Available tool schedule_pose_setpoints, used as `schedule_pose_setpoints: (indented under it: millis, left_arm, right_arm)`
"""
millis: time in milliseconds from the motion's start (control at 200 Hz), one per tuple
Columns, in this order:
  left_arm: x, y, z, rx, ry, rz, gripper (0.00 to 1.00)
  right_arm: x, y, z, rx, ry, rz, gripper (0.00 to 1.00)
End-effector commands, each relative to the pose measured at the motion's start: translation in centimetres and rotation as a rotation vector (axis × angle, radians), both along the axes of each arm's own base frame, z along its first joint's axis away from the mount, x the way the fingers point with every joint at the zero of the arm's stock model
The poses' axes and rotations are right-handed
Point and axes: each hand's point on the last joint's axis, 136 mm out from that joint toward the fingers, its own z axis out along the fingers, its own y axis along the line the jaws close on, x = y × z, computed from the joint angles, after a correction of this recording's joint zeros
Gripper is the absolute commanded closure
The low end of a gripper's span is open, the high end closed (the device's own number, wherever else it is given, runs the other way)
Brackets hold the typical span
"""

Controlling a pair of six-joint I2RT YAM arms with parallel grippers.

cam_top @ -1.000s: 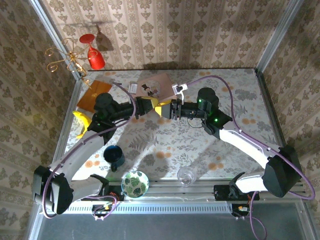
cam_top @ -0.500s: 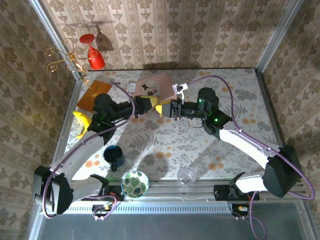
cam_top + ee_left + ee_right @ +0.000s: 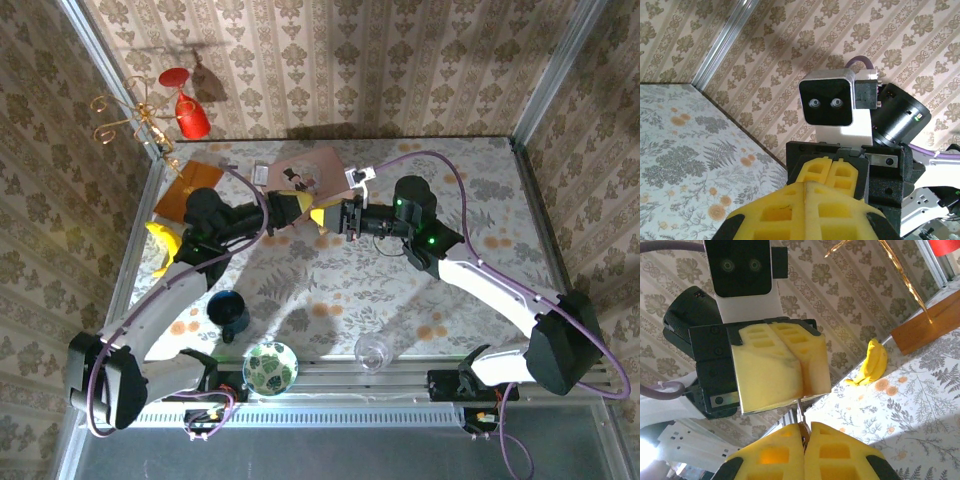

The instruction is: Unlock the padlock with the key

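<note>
While both arms hang over the back half of the table (image 3: 470,200), nose to nose just in front of the pink box (image 3: 320,162), the left gripper (image 3: 298,209) and right gripper (image 3: 323,217) almost touch at the tips. The left one has its yellow pads squeezed flat together, the right one's are nearly shut, with a narrow gap at the tips. Honestly, the padlock is too tiny for me to pick out. From the right wrist, all I get is a thin greyish metal sliver (image 3: 799,409) standing upright between the two sets of pads. Could be lock or key, can't tell, nor which pair is pinching it.
</note>
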Motion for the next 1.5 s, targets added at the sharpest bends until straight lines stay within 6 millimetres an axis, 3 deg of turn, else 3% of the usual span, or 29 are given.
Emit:
schedule_pose_setpoints:
  millis: [0, 270, 830, 960, 985, 1140, 1231, 1381, 1476, 1496]
  left_arm:
    - [0.9, 1.5, 0.9, -0.030, -0.024, 0.077, 1.00]
    - [1.6, 1.9, 1.0, -0.047, -0.021, 0.116, 1.00]
    - [2.1, 2.2, 0.9, -0.076, -0.003, 0.131, 1.00]
    - [2.7, 2.4, 0.0, -0.050, 0.032, 0.176, 1.00]
    - [3.0, 2.6, -0.6, -0.033, 0.048, 0.203, 0.94]
    - [5.5, 4.8, -5.1, 0.176, 0.157, 0.484, 0.32]
    - [5.8, 5.9, -8.0, 0.337, 0.215, 0.636, 0.02]
    - [6.7, 7.9, -11.7, 0.529, 0.304, 0.820, 0.00]
    - [7.1, 7.0, -13.8, 0.594, 0.350, 0.832, 0.00]
    - [7.1, 6.6, -14.2, 0.607, 0.357, 0.831, 0.00]
  right_arm:
    - [-0.1, -1.3, 1.0, 0.019, -0.023, -0.054, 1.00]
    - [0.1, -1.0, 0.0, -0.002, 0.027, -0.030, 1.00]
    - [0.6, -1.2, 0.1, 0.021, 0.037, -0.038, 1.00]
    - [1.8, -2.0, -1.5, -0.043, 0.100, -0.123, 1.00]
    - [2.1, -2.3, -2.0, -0.066, 0.117, -0.151, 1.00]
    - [3.3, -4.1, -5.6, -0.197, 0.234, -0.255, 1.00]
    - [4.1, -5.5, -8.1, -0.253, 0.313, -0.313, 1.00]
    - [4.8, -7.2, -12.4, -0.344, 0.435, -0.359, 1.00]
    - [4.8, -7.9, -13.9, -0.392, 0.456, -0.388, 1.00]
    - [5.0, -8.0, -15.1, -0.418, 0.477, -0.394, 1.00]
